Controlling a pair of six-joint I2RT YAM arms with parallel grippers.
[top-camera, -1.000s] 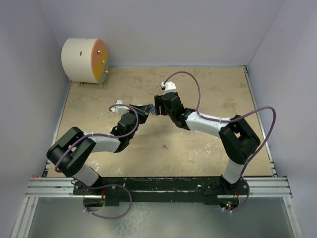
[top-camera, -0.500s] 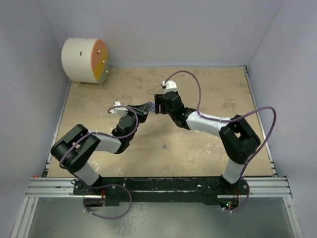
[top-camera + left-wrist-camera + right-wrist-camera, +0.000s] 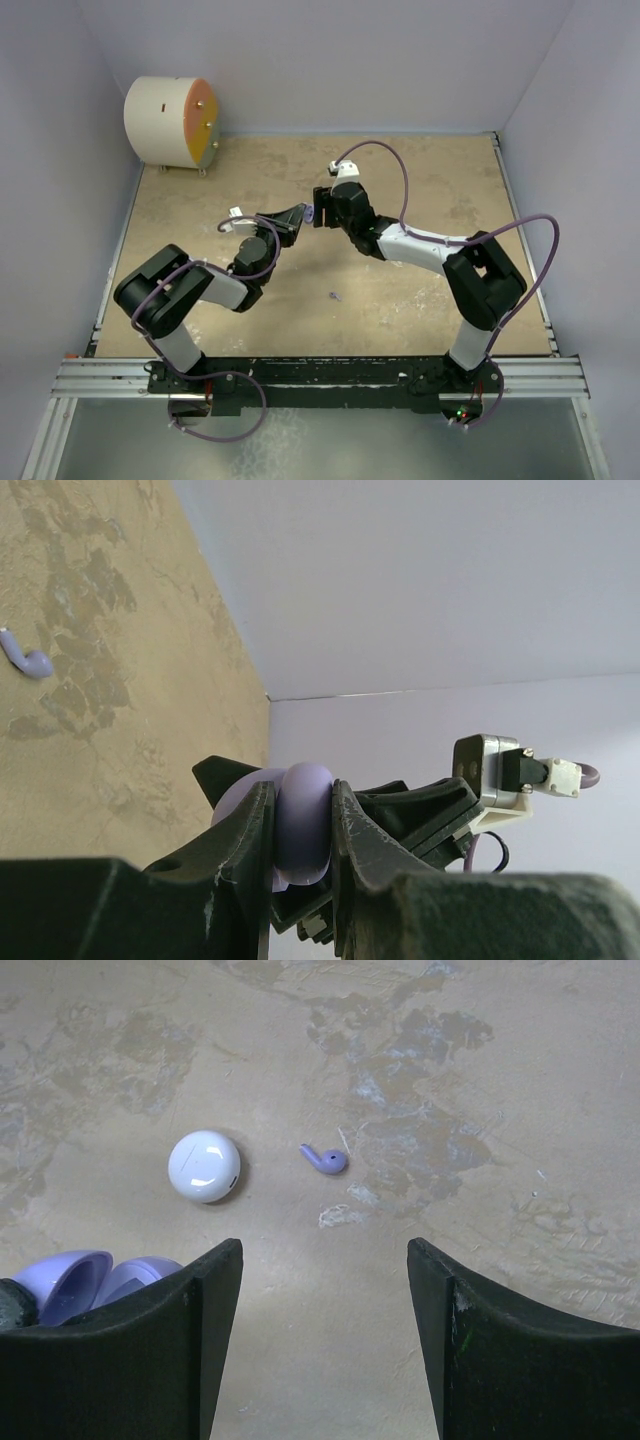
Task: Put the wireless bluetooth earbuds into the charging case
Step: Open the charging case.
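Observation:
My left gripper is shut on a lilac charging case and holds it above the table at mid-height. In the left wrist view the case is pinched between both fingers, with its lid half showing behind. My right gripper is open and empty, facing the case closely; its wrist view shows the open lilac case by its left finger. One lilac earbud lies on the table and shows in the wrist views. A white case lies next to it. Another lilac earbud is visible in the top view.
A white drum with an orange face stands at the far left corner. Lilac walls close in the table on three sides. The right gripper looms just behind the held case in the left wrist view.
My left arm has swung its elbow right and raised the gripper with the case a little toward the far side. The right gripper shifted slightly away, staying open.

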